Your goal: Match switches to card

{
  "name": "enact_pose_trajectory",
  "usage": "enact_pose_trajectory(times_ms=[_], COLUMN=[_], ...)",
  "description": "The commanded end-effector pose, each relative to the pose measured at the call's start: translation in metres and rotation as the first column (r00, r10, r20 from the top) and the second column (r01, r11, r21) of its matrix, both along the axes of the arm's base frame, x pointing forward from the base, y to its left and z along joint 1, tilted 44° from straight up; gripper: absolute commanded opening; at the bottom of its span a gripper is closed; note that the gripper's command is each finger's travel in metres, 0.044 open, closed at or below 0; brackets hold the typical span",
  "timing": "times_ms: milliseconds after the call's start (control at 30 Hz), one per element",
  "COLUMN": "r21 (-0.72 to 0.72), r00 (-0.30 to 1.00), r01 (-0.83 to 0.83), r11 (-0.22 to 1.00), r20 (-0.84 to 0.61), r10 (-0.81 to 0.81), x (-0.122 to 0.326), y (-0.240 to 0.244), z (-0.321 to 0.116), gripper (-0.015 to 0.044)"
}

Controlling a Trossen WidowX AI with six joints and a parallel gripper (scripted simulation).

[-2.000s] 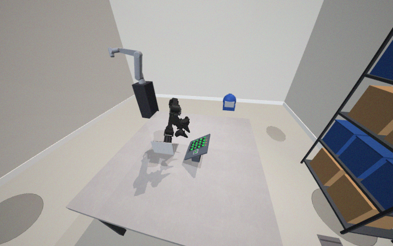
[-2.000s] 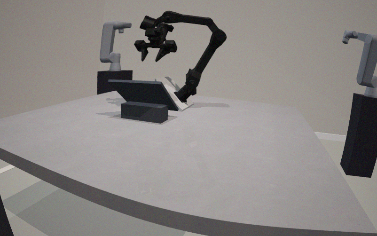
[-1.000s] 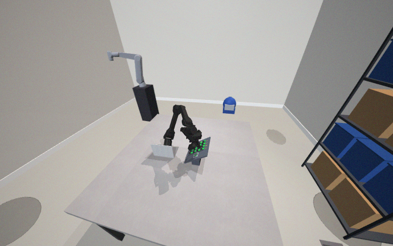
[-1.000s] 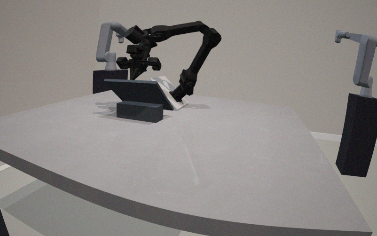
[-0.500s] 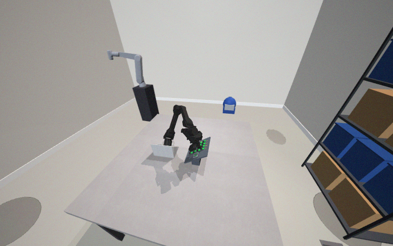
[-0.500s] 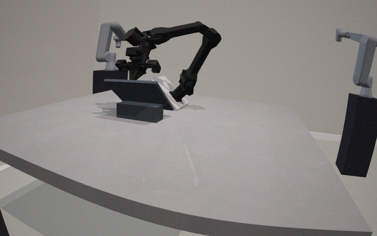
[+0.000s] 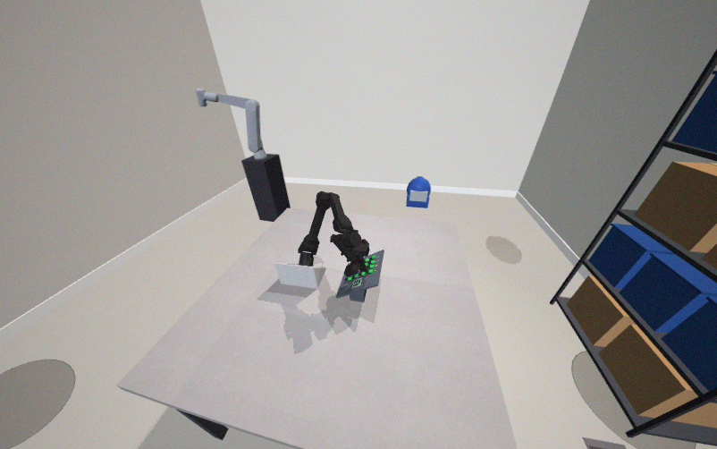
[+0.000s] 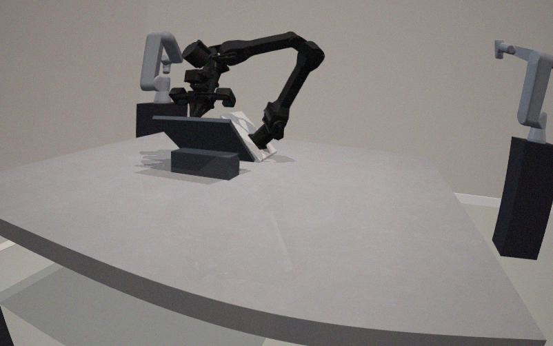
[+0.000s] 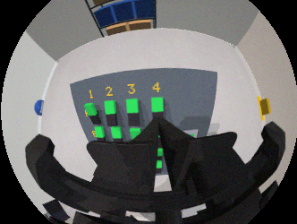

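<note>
In the top view, can find the panel (image 7: 376, 281) (image 8: 203, 135) (image 9: 188, 90) well apart from the tabletop's (image 7: 401, 360) (image 8: 347, 245) (image 9: 188, 54) near-left corner, tilted on its block (image 7: 358, 294) (image 8: 203, 163). From there, can see the card (image 7: 356, 283) (image 9: 190, 132), mostly hidden at the wrist. From the exterior, get only the panel's back, beyond the tabletop's near edge. At the wrist, can read 1 to 4 above green-ended switches (image 7: 372, 266) (image 9: 132, 106). Find the pincer (image 7: 353, 268) (image 8: 196, 114) (image 9: 158, 120) closed, gripping nothing, over the panel; cannot tell about contact.
</note>
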State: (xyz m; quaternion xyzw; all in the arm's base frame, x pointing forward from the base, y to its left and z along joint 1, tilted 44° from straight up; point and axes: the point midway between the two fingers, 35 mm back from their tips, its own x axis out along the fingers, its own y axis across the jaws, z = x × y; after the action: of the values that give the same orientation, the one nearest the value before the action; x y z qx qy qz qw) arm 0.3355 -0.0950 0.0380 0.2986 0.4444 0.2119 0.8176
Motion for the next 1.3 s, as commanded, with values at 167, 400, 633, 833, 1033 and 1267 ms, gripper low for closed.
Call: enact_pose_trajectory(times_ms=[167,400,633,833,1033,1267], r21=[0.004,0.004,0.004,0.004,0.004,0.004], r00=[1.000,1.000,1.000,1.000,1.000,1.000], r01=[0.002,0.002,0.002,0.002,0.002,0.002], r11=[1.000,1.000,1.000,1.000,1.000,1.000], r20=[-0.002,-0.002,-0.002,-0.002,-0.002,-0.002], r10=[-0.002,-0.002,-0.002,-0.002,-0.002,-0.002], x=[0.0006,0.0010,0.0015,0.0019,0.0023,0.0028], y=[0.0011,0.0017,0.0023,0.0028,0.0033,0.0039], z=[-0.0012,-0.0017,-0.0023,-0.0028,-0.0032,-0.0038], gripper=[0.0000,0.0000,0.0000,0.0000,0.0000,0.0000])
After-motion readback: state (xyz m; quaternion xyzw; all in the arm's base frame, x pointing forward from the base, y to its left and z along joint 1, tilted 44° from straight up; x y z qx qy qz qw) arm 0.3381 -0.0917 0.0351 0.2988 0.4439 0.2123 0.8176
